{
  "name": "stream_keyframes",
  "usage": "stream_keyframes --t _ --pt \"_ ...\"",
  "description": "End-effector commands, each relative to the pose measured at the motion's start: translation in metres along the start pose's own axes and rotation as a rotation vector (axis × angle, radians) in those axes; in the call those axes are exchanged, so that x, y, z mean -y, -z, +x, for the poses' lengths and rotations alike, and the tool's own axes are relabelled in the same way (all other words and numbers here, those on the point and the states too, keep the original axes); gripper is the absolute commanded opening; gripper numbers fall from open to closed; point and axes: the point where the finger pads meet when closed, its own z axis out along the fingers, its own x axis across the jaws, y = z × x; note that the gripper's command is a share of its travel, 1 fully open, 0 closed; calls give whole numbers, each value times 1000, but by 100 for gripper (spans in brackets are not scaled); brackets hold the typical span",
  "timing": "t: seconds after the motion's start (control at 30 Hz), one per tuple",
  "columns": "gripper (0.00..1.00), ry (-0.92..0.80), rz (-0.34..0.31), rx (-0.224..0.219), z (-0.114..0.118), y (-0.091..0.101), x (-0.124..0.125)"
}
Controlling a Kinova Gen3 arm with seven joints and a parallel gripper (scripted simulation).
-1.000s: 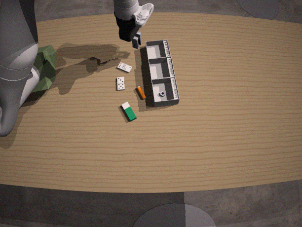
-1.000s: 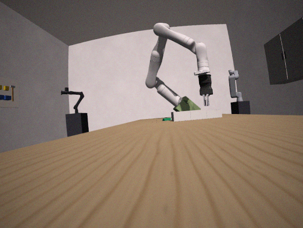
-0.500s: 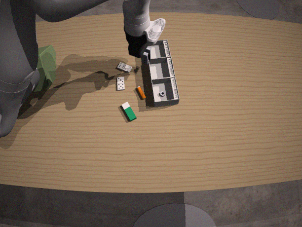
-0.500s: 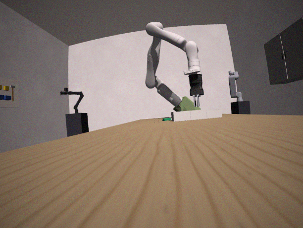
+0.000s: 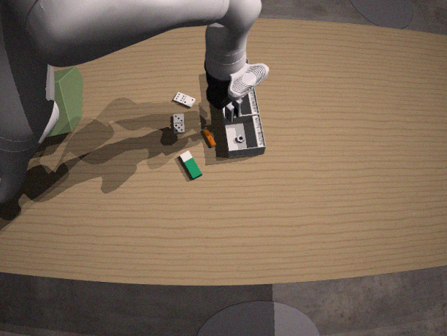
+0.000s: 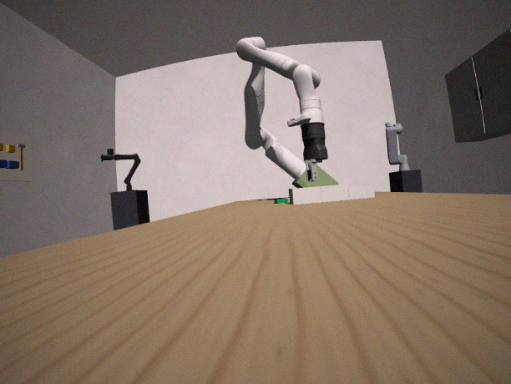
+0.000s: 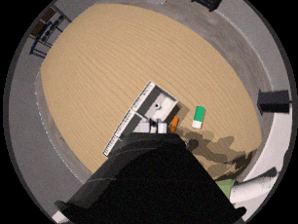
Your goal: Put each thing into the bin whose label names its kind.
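You have the claw (image 5: pixel 234 110) (image 6: pixel 312 177) (image 7: pixel 154 123) pointing down above the middle bin (image 5: pixel 254 102) of the joined row, its two fingers a little apart. You can't tell whether anything is pinched in the narrow dark gap between them.

The near bin (image 5: pixel 246 153) (image 7: pixel 178 101), marked for nuts and bolts, has a nut (image 5: pixel 239 139) (image 7: pixel 157 106) lying on its floor. The middle one carries the stationery label; from above, your arm (image 5: pixel 226 44) (image 6: pixel 311 89) covers the far one.

Left of the bins, four things lie on the desk (image 5: pixel 329 182) (image 6: pixel 271 292) (image 7: pixel 97 49). The small orange piece (image 5: pixel 209 138) (image 7: pixel 174 124) is closest to the near bin. Farther left and nearer, you see the green-and-white eraser (image 5: pixel 191 166) (image 6: pixel 281 200) (image 7: pixel 199 117). Two white dominoes lie face up: the far domino (image 5: pixel 184 99) is tilted at an angle, the other domino (image 5: pixel 178 123) just nearer.

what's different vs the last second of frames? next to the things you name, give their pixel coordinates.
Gripper (image 5: pixel 234 110) (image 6: pixel 312 171) (image 7: pixel 154 123) moved down and right in the top view, now over the middle compartment (image 5: pixel 250 106) (image 7: pixel 130 126). Can't tell if it holds anything; no visible grab or release. Unchanged: nut (image 5: pixel 239 139) (image 7: pixel 157 106) in the end compartment, orange piece (image 5: pixel 209 138) (image 7: pixel 174 124), green-and-white block (image 5: pixel 191 167) (image 6: pixel 281 201) (image 7: pixel 199 116), both dominoes (image 5: pixel 178 123).
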Motion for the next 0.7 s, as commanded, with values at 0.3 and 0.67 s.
stream_keyframes --t 0.3,0.67 --pt "34 -464 0 10 5 3 37" --pt "34 -605 -1 10 4 3 36"
